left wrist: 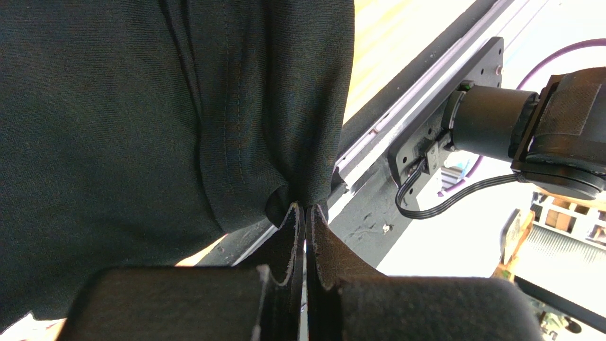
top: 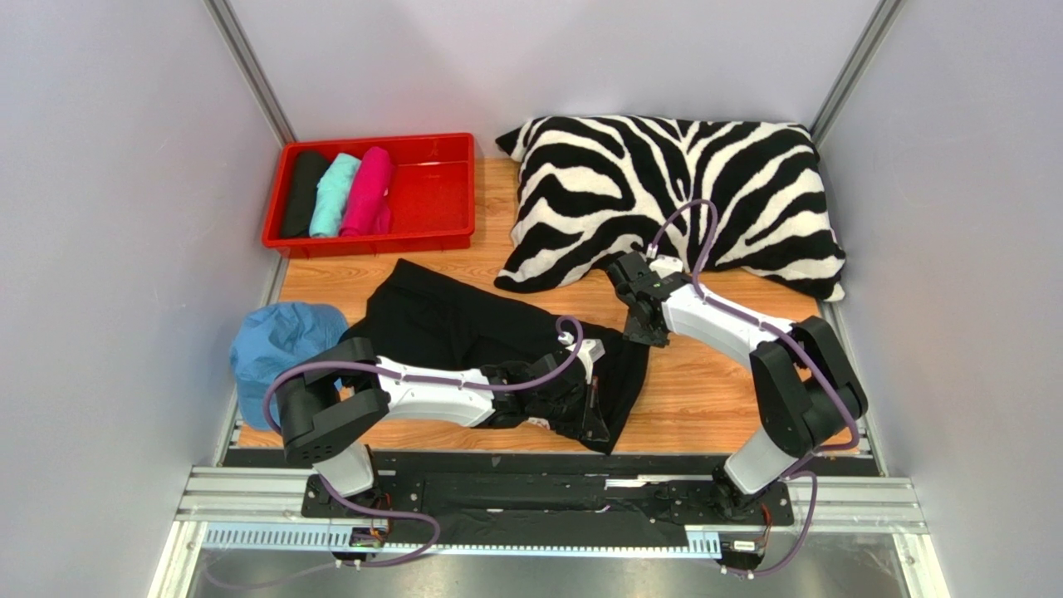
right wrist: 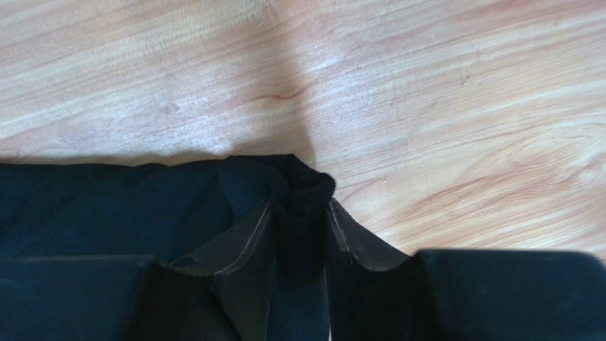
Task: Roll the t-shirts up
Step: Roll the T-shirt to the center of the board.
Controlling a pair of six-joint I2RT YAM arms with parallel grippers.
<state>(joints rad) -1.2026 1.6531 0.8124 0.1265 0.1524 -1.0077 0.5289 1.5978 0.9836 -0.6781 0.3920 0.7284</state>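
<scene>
Left claw (left wrist: 306,209) pinching black t-shirt (left wrist: 142,106), right claw (right wrist: 299,206) too

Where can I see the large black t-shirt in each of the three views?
Top external: black t-shirt spread at the centre, slightly left.
Left wrist: fills the left and centre.
Right wrist: lower left, reaching the centre.
Shared landmark: the wooden table top, seen in all three.

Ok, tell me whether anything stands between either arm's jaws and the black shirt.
Nothing visible does. The left jaws pinch the near edge of the black shirt, and the right jaws hold a bunched fold at its right edge.
</scene>
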